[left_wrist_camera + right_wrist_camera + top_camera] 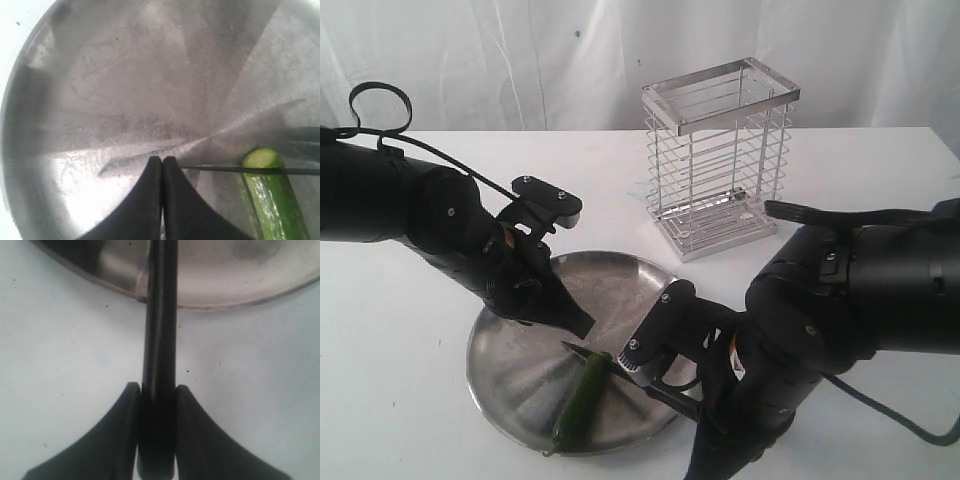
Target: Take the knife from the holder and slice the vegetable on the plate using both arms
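Right pincer (157, 388) clamped on knife (160, 315) handle, blade across the cucumber's (274, 202) end on the plate (125, 75); my left pincer (162, 161) pressed together, empty, near the blade.

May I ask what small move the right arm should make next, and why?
Probably press the knife straight down, gently. Its blade lies across the vegetable near the pale cut end, and the right gripper is clamped on the handle. The shut left gripper sits beside the vegetable, not on it, so it could roll on the plate.
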### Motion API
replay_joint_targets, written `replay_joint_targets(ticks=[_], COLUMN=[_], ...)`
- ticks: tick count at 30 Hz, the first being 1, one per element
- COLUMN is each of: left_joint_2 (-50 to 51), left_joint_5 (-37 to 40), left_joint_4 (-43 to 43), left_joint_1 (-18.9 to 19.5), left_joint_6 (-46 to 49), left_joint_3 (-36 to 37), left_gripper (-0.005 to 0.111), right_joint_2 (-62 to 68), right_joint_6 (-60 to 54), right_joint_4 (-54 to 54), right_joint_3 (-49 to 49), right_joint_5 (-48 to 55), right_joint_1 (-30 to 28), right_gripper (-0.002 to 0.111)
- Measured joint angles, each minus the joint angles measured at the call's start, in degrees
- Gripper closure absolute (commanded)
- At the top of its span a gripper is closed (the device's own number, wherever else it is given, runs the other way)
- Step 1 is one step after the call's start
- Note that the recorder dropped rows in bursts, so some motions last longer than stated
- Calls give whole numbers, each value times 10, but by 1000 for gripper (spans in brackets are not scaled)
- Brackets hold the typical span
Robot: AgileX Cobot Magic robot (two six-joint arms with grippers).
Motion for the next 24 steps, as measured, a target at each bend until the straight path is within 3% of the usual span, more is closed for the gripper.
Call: replay_joint_targets(ticks=[24], left_joint_2=[0], left_joint_5=[5], left_joint_4=[4], left_joint_1=[0], left_joint_6=[0], left_joint_3=[0], left_gripper=[107], right_joint_2=[85], right_joint_6=[-6], right_joint_4=[0], right_joint_3=[-89], right_joint_5=[23], right_joint_1=[2], right_gripper=[108])
